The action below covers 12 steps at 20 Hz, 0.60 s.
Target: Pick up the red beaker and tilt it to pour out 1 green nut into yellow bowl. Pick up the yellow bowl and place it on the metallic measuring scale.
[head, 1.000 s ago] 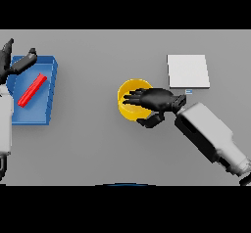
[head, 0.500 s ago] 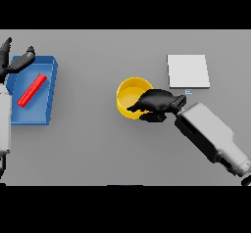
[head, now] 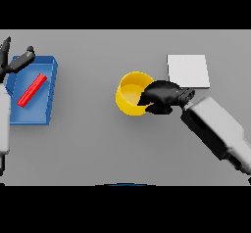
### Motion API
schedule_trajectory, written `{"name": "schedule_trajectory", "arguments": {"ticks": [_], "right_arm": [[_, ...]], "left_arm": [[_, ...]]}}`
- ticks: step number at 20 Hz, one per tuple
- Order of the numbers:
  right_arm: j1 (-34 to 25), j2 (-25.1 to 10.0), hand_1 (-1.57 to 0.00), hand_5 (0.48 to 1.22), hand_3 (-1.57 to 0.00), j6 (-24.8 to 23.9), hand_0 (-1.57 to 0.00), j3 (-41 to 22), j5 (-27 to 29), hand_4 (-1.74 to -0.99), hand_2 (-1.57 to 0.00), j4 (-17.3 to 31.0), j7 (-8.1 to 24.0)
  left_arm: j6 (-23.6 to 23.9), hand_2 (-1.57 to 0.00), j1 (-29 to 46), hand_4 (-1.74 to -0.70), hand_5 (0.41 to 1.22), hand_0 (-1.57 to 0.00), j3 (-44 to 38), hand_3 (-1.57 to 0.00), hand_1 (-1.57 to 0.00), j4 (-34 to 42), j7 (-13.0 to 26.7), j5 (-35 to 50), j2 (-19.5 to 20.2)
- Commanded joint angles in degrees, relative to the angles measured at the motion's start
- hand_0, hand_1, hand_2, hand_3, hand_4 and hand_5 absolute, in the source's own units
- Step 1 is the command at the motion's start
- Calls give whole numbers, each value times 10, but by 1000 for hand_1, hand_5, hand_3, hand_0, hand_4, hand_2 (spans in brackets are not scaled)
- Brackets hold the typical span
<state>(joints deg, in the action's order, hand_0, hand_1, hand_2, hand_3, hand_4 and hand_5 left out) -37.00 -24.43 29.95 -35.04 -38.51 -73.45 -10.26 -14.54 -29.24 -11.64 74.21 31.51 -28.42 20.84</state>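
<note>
The yellow bowl (head: 131, 93) stands at mid-table, and I see nothing inside it. My right hand (head: 162, 96) grips its right rim with fingers curled over the edge. Just right and behind the bowl lies the metallic measuring scale (head: 188, 70), a flat pale square. At the far left my left hand (head: 13, 62) hovers with fingers spread over the top corner of a blue tray (head: 45, 104). A red stick-like object (head: 32, 90) lies slanted inside that tray.
The blue tray takes up the left edge of the table. My right forearm (head: 218, 131) slants across the lower right of the grey table (head: 98, 144).
My right hand has slid right off the bowl's middle to its right rim and closed its fingers on it. The bowl has shifted slightly. The left hand has barely moved.
</note>
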Motion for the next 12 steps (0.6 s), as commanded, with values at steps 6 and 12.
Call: {"name": "schedule_trajectory", "arguments": {"ticks": [6, 12], "right_arm": [[-16, -17, -1551, 1218, -1353, 31, -1562, 5, 21, -1724, -1559, -35, 43], [-32, -60, -1548, 1220, -1324, 6, -1506, 33, 20, -1723, -1568, -27, 60]], "left_arm": [[-1, 1, -2, -800, 737, 1, -8, 1, 1, -4, -17, 8, 7], [0, 1, -8, -790, 753, 1, -6, 1, 1, -10, -10, 3, 8]]}}
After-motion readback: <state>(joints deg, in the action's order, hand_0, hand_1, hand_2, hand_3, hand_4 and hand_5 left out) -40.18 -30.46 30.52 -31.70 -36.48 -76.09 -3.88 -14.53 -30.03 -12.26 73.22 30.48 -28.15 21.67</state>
